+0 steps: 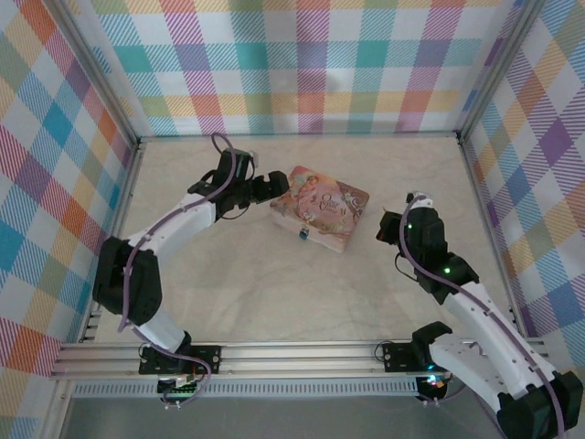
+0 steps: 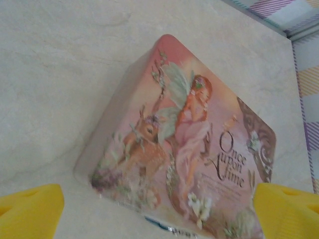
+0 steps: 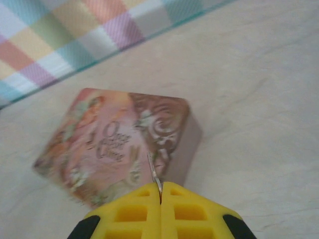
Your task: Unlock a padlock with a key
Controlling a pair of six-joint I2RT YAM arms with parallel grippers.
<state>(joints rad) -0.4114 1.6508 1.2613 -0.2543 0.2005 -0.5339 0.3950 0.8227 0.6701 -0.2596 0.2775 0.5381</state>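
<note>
The tiny blue-grey padlock [image 1: 301, 235] hangs at the front edge of a pink illustrated tin [image 1: 320, 208]. In the left wrist view the padlock [image 2: 167, 227] shows as a blue and silvery sliver at the bottom edge. My left gripper [image 1: 269, 187] is open at the tin's left corner, its yellow fingers [image 2: 30, 211] wide apart with the tin [image 2: 189, 144] beyond them and nothing held. My right gripper [image 1: 386, 225] hovers just right of the tin, shut on the key [image 3: 154, 172], whose thin silvery blade sticks out from the fingertips [image 3: 139, 209] toward the tin [image 3: 114, 144].
The tin lies on a pale marble-patterned table [image 1: 228, 283] enclosed by plaid walls [image 1: 302, 64] on three sides. A metal rail [image 1: 302, 357] runs along the near edge by the arm bases.
</note>
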